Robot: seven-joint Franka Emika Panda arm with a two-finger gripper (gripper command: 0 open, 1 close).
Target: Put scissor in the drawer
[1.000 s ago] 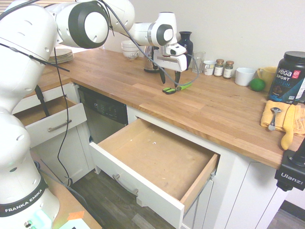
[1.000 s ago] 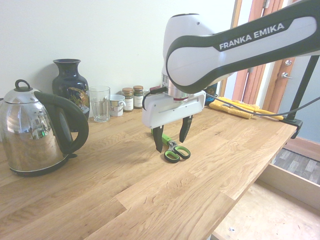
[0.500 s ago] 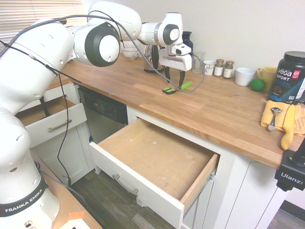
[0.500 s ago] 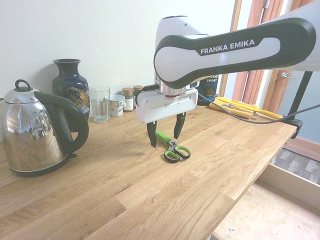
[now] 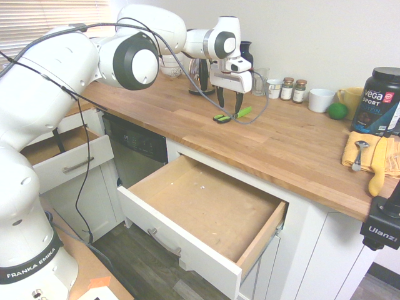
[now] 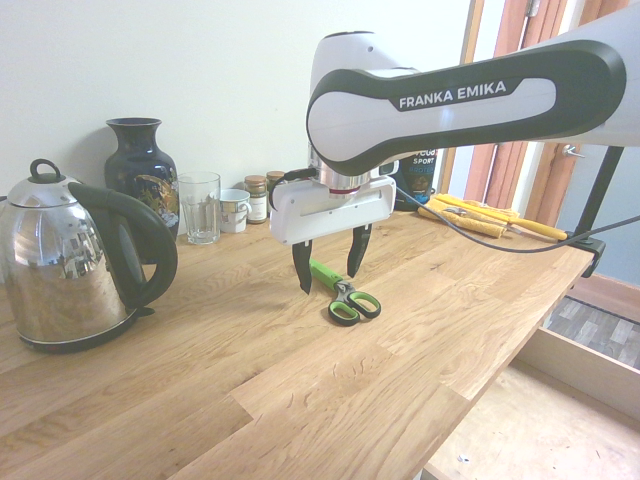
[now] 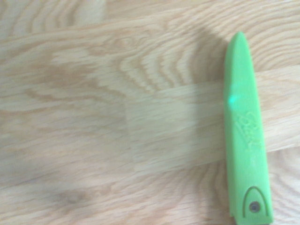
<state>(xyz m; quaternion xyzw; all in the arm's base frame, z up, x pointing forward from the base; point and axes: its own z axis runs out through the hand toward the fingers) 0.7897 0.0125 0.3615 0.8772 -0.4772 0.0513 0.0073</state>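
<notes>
Scissors (image 6: 345,300): on counter (image 6: 290,370), handles towards 5 o'clock in second exterior view
Gripper (image 6: 332,277): 2 fingers apart, seemingly above scissors
Drawer (image 5: 206,203): pulled open

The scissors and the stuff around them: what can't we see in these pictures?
- Scissors: the green cover hides the blades in every view.
- Scissors' handles: cut off by the wrist view's edge.
- Jars: label words too small in the first exterior view.
- Drawer: mostly cut off by the second exterior view's edge.
- Cover's raised letters: too blurred in the wrist view.
</notes>
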